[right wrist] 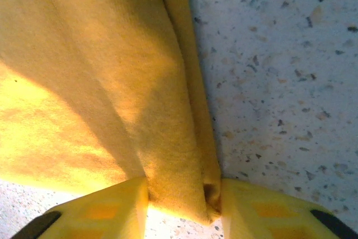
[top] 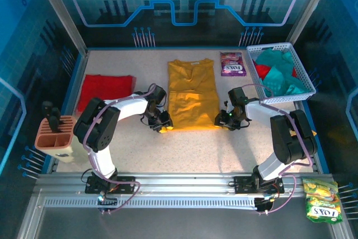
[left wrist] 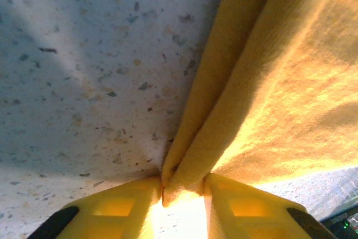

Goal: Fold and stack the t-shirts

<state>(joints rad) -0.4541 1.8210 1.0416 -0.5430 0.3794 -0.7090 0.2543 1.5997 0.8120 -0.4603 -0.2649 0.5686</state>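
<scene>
Plainly, left gripper (left wrist: pixel 182 186) is closing on the near-left corner of the yellow tee (top: pixel 193 90); right gripper (right wrist: pixel 184 194) is closing on its near-right corner; bare table (top: pixel 190 149) lies open nearer.

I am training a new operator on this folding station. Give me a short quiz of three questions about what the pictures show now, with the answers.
1. True or false: the left gripper is shut on the yellow t-shirt.
2. What lies between the yellow t-shirt and the white basket? A a purple packet; B a blue cup; C a pair of scissors.
3. Which corner of the yellow t-shirt is the right gripper closing on?
Key: 1 false; 2 A; 3 its near right corner.
</scene>
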